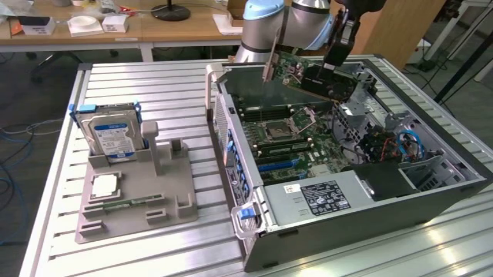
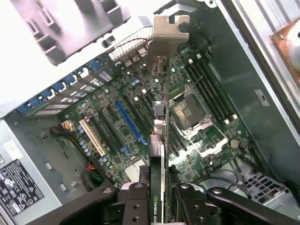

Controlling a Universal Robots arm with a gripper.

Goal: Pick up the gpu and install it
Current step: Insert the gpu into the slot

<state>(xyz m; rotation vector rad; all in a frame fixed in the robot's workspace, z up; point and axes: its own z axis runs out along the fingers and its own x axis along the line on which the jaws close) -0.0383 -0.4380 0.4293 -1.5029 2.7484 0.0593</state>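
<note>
The gpu [image 1: 308,76], a flat green and black card with a silver bracket at one end, hangs tilted in the air over the far end of the open computer case [image 1: 431,173]. My gripper [image 1: 336,57] is shut on its upper edge. In the wrist view the gpu [image 2: 161,140] runs edge-on away from my gripper [image 2: 161,206], clamped between the two black fingers [image 2: 136,204], and its bracket sits at the far end. Below it lies the motherboard [image 2: 108,117] with a long blue slot [image 2: 129,123] and the bare processor socket [image 2: 190,112]. The card is well above the board and apart from it.
On the exterior view's left a grey fixture [image 1: 138,196] holds a hard drive [image 1: 112,130] upright, a square chip [image 1: 105,186] and a slim memory stick [image 1: 127,203]. The power supply [image 1: 324,199] and cables [image 1: 400,144] fill the case's near end. Case walls rise around the board.
</note>
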